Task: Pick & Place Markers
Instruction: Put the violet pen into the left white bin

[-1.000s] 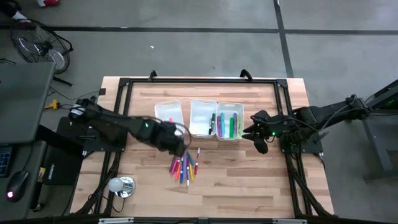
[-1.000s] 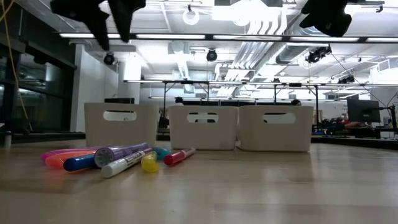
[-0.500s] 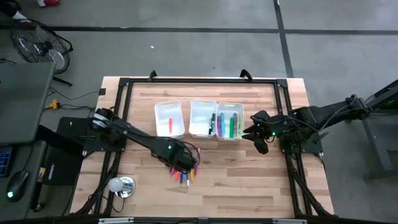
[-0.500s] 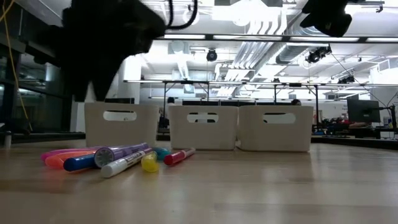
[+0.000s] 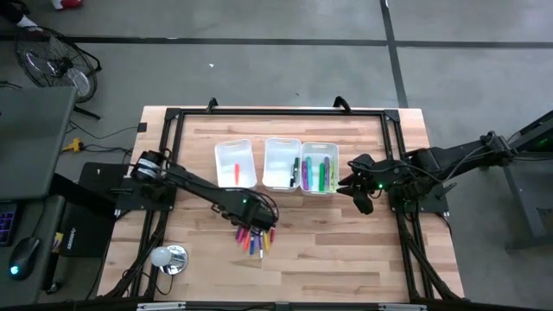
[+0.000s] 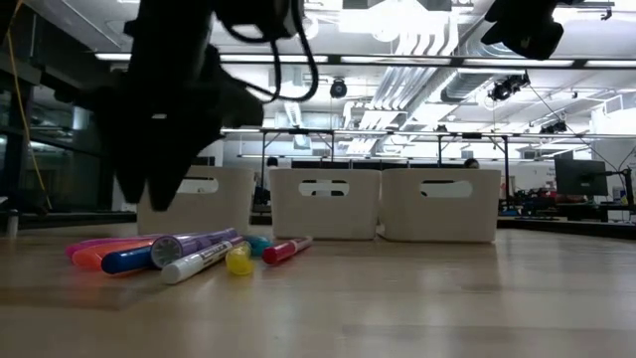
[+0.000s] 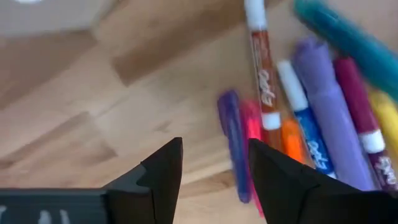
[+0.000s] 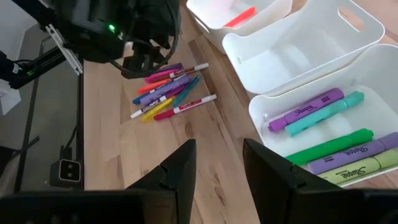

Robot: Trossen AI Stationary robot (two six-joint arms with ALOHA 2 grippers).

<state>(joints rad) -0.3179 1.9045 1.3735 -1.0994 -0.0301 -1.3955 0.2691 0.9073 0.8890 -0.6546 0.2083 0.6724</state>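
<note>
My left gripper (image 5: 253, 226) hangs right over the markers (image 5: 256, 239), fingers (image 7: 163, 168) spread apart with nothing between them. The pile lies loose on the table (image 5: 346, 250), near the middle, a bit toward the front edge from the three bins (image 5: 276, 164). The left bin has one orange marker (image 5: 235, 174) in it, and the right bin holds green and purple ones (image 8: 323, 140). My right gripper (image 5: 356, 192) waits beside the right bin near the right edge, fingers (image 8: 180, 165) also apart and empty.
</note>
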